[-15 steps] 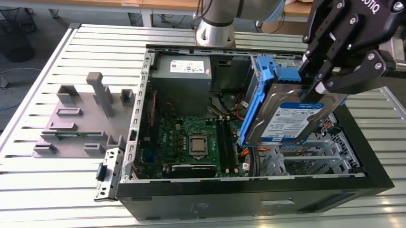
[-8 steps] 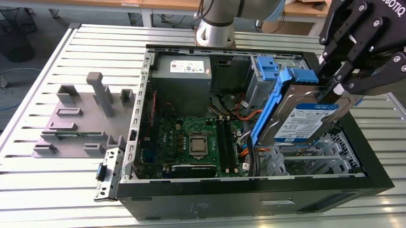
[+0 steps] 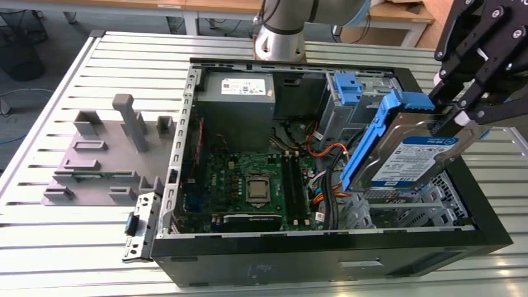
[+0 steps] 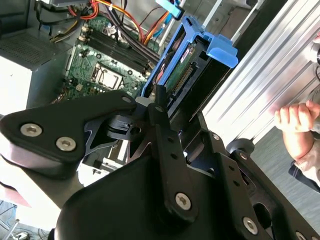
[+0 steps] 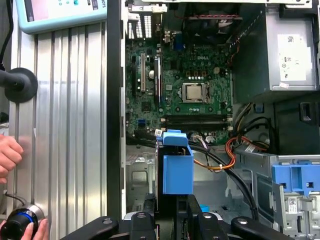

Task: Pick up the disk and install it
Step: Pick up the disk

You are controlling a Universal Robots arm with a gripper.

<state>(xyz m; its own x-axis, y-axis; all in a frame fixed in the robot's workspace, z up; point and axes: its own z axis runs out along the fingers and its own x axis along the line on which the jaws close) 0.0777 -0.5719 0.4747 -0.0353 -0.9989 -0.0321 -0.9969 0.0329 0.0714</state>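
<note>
Bright blue plastic frames the disk (image 3: 412, 154) as the claw (image 3: 452, 120) pinches it by its upper edge, fingers pressed onto the silver drive. It hangs tilted in the air over the open computer case (image 3: 330, 263). The disk sits directly beneath the claw, its white-and-blue label facing out in the exterior view. Lower down, under both claw and disk, lies the metal drive cage (image 3: 404, 207), and the disk is apart from it, touching nothing in the case. Off to the claw's side, deeper in the case, we see the green motherboard (image 3: 247, 185). A bundle of orange and black cables (image 3: 330, 151) runs between the motherboard and the cage. A bare blue bracket (image 3: 347, 90) sits in a bay behind the claw. Outside the case wall, a person's hand (image 5: 7, 155) rests at the edge of the ribbed metal table (image 3: 49, 247).

We judge the pick-up done and the install in hand: the disk is carried over its bay but not seated. Seating it, in our view, calls for squaring the tilted caddy to the cage's rails and keeping it clear of the nearby cables. It also calls for a firm pinch, since the drive's weight hangs from one edge.
</note>
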